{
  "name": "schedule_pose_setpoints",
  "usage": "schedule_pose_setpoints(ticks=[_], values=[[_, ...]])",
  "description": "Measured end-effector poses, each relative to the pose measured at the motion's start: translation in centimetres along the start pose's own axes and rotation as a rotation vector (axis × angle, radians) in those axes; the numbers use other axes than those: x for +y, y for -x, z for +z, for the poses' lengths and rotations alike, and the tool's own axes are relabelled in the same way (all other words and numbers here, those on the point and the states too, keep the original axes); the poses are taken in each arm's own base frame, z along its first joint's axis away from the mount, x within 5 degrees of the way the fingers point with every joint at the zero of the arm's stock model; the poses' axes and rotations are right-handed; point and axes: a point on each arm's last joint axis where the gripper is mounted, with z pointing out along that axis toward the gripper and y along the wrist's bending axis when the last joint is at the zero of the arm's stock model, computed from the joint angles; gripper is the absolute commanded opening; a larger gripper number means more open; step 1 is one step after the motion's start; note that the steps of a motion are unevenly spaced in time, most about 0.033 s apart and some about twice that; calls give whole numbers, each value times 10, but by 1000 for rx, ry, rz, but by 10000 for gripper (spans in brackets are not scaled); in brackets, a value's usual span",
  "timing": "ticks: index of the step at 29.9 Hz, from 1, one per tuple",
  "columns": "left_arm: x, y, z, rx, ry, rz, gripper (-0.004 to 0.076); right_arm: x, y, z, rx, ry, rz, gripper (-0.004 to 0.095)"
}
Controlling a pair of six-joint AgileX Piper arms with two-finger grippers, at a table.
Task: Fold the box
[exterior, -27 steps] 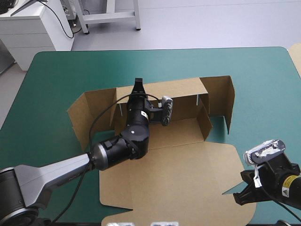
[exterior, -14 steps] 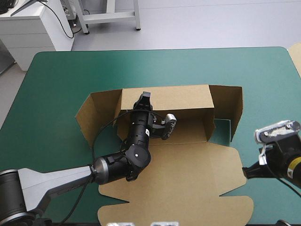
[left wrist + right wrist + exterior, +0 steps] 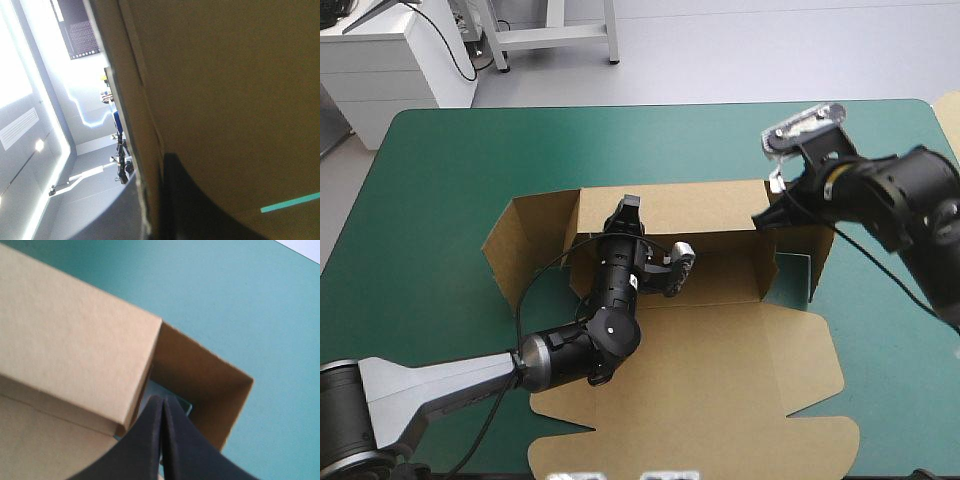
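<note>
Left fingers (image 3: pixel 630 206) clamp the brown cardboard box's (image 3: pixel 720 345) top panel; right fingers (image 3: pixel 150 440), pressed together, reach its right corner; teal-green worktop (image 3: pixel 470 160) lies open around.

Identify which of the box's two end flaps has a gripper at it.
The right-end flap: the right gripper, shut, points into its corner. The left-end flap stands untouched.

The box (image 3: pixel 720 350) is brown board, matt and faintly grainy, its cut edges paler. The table cover (image 3: pixel 450 170) is teal-green, smooth and matt. The right gripper (image 3: pixel 162 402) has black fingers (image 3: pixel 182 455), smooth with a dull sheen. The left arm (image 3: pixel 575 350) has a glossy black shell and a satin grey forearm.
</note>
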Motion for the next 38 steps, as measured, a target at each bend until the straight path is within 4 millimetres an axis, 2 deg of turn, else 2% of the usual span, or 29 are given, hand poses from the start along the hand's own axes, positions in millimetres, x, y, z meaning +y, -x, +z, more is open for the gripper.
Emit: schedule_pose_setpoints(ticks=[4, 8, 15, 19, 26, 30, 35, 38], values=[[0, 0, 0, -1, 0, 0, -8, -29, 31, 25, -7, 66, 89, -21], [0, 0, 0, -1, 0, 0, -8, -65, 44, 53, 7, 120, 198, -21], [0, 0, 0, -1, 1, 1, -8, -95, 36, 126, 138, 157, 300, -21], [0, 0, 0, 0, 1, 1, -8, -101, 28, 155, 198, 165, 322, -21], [0, 0, 0, -1, 0, 0, -8, -97, 24, 157, 212, 191, 334, -21], [0, 0, 0, 0, 0, 0, -8, -91, 9, 161, 268, 207, 329, -21], [0, 0, 0, -1, 0, 0, -8, -84, -11, 155, 320, 227, 303, -21], [0, 0, 0, -1, 0, 0, -8, -86, -20, 148, 327, 234, 318, -21]])
